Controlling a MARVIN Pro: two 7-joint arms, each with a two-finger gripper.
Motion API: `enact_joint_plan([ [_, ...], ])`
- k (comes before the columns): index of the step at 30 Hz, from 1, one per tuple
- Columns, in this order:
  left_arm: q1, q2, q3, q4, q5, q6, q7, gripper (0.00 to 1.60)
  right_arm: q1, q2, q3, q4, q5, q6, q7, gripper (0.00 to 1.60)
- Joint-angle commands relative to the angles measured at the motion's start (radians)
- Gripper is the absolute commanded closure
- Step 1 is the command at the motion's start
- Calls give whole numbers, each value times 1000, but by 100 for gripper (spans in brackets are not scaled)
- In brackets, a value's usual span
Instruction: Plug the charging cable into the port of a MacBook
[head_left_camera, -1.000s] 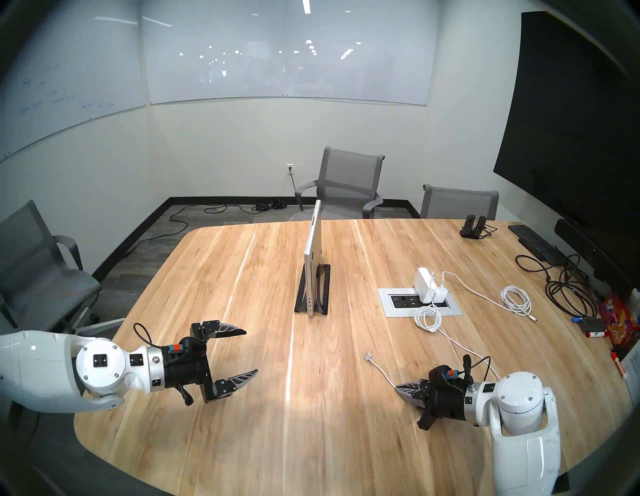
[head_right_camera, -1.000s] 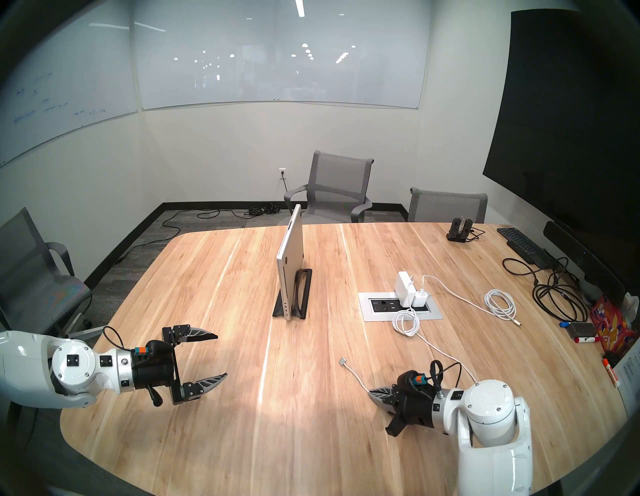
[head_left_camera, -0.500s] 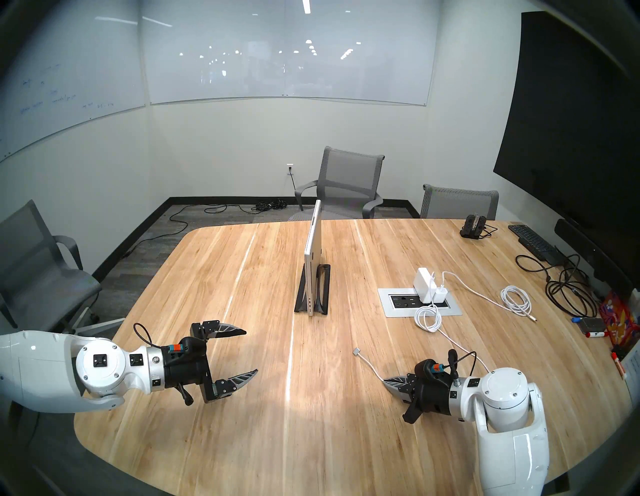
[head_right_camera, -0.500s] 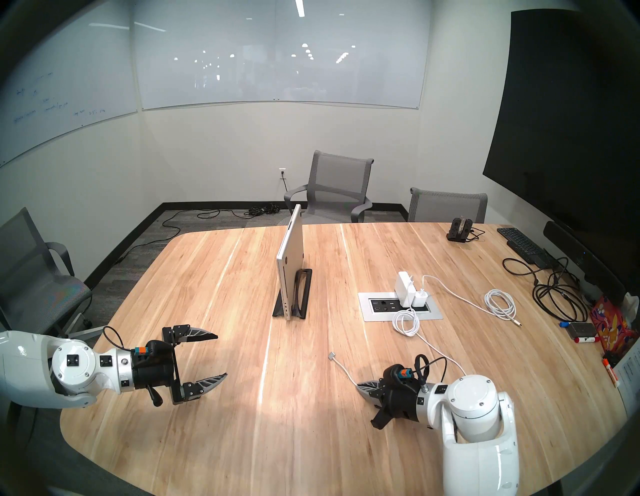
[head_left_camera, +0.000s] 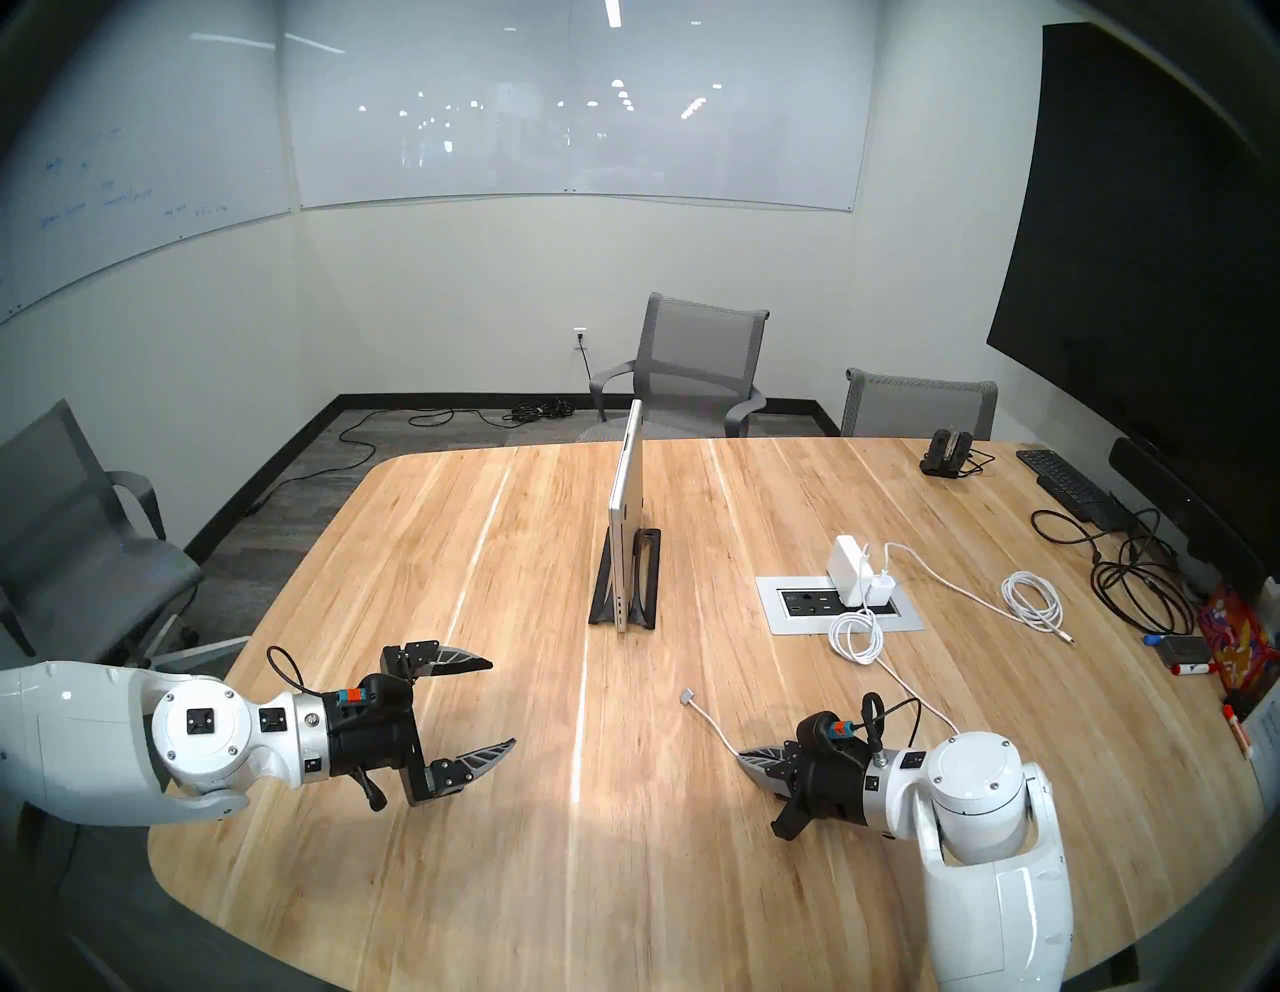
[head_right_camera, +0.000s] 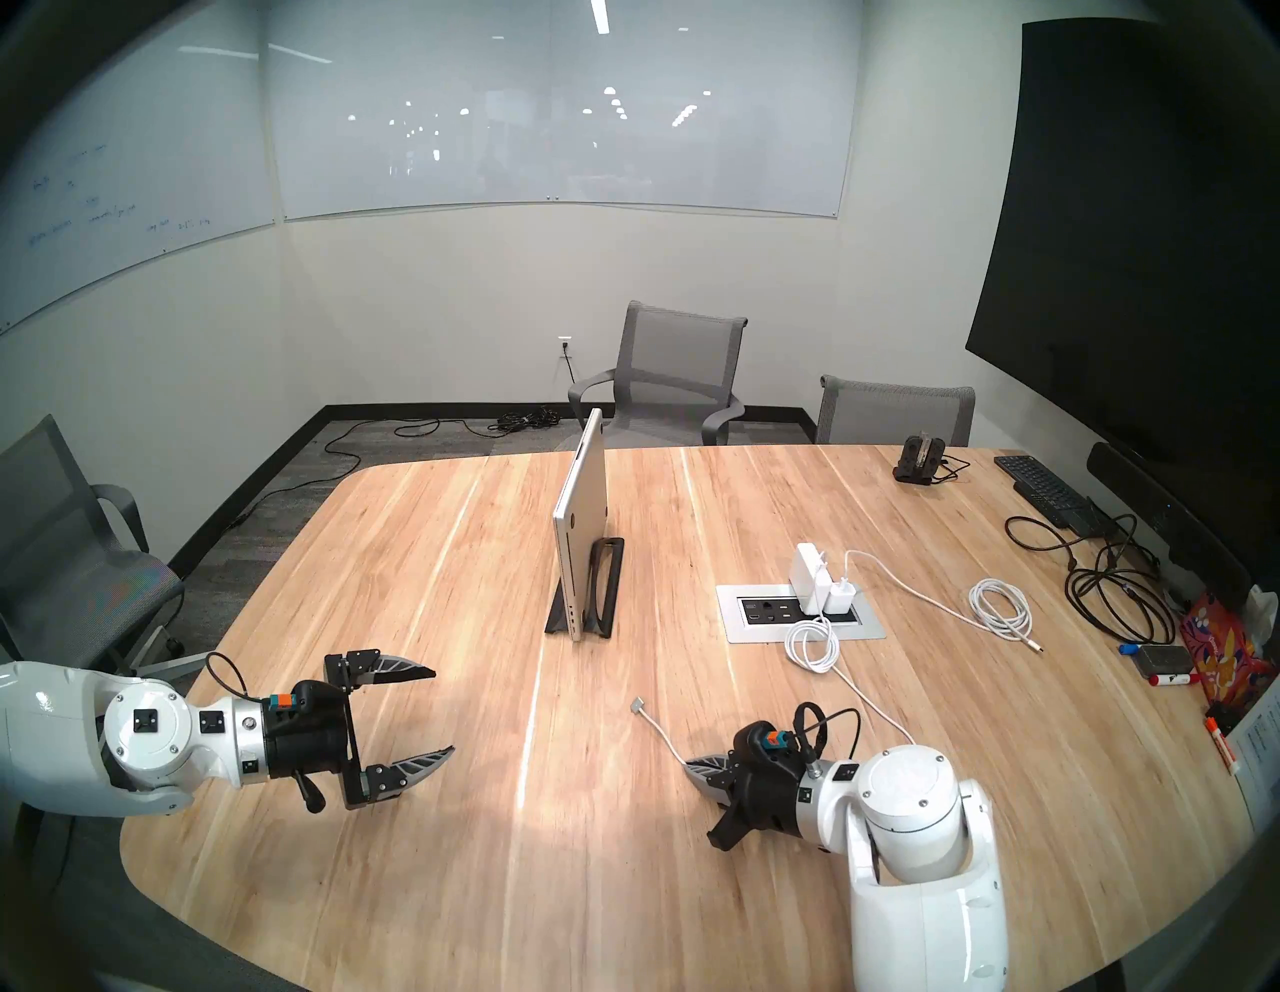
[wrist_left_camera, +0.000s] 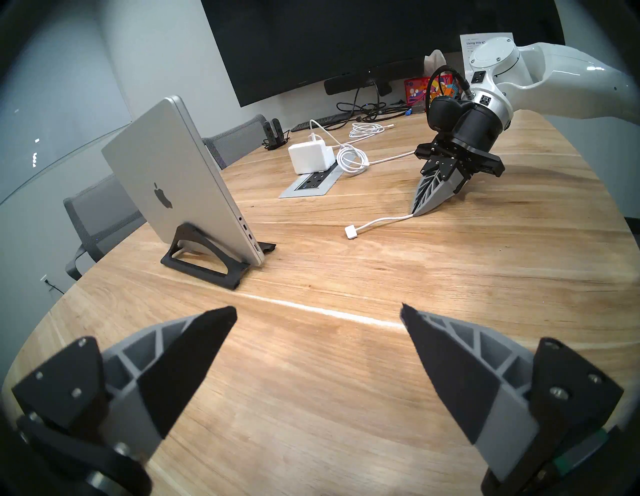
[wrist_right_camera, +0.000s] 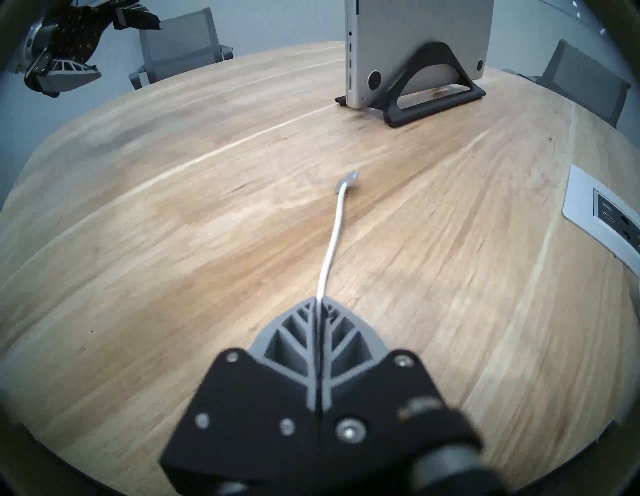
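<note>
Hovering over table (head_left_camera: 485, 900) at left: left gripper (head_left_camera: 502, 703), fingers spread wide, nothing held. MacBook (head_left_camera: 625, 526) stood on edge in black stand (head_left_camera: 647, 582) at table centre, ports faced toward robot. Cable (head_left_camera: 710, 724) pinched between closed fingers of right gripper (head_left_camera: 744, 755) short of its connector (head_left_camera: 688, 695); connector seen well apart from MacBook. Charger (head_left_camera: 846, 558) seated at outlet plate (head_left_camera: 776, 616), far right.

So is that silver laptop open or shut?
Shut. The MacBook stands on edge in a black stand, lid closed flat against its base, no screen or keys showing.
</note>
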Motion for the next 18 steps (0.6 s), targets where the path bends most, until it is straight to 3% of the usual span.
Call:
enact_joint_plan([
  [1, -8, -2, -7, -2, 2, -3, -1, 0, 0, -31, -58, 26, -22, 25, -12, 160],
  [18, -8, -2, -7, -2, 2, -3, -1, 0, 20, -57, -128, 48, -36, 57, -68, 160],
])
